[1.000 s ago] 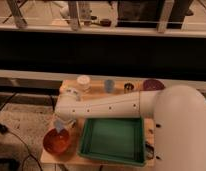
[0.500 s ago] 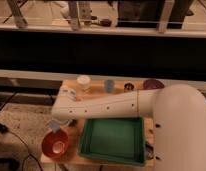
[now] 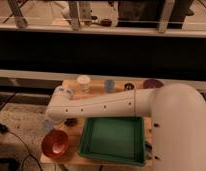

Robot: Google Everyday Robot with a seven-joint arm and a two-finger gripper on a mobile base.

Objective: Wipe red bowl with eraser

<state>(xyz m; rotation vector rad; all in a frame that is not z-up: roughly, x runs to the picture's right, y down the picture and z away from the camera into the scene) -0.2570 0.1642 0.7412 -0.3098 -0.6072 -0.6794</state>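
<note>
1. You see the gripper (image 3: 50,122) at the left edge of the table (image 3: 96,93), just above the red bowl (image 3: 55,143).
2. The pale-blue eraser (image 3: 47,126) is at its tip.
3. The green tray (image 3: 116,140) lies just right of your bowl.
4. The purple bowl (image 3: 152,83) sits at the far right corner.

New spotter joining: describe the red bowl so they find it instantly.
Find the green tray on the wooden table; the red bowl sits just left of it at the front corner, close by the gripper. It alone is red-orange; the purple bowl stands at the far edge.
</note>
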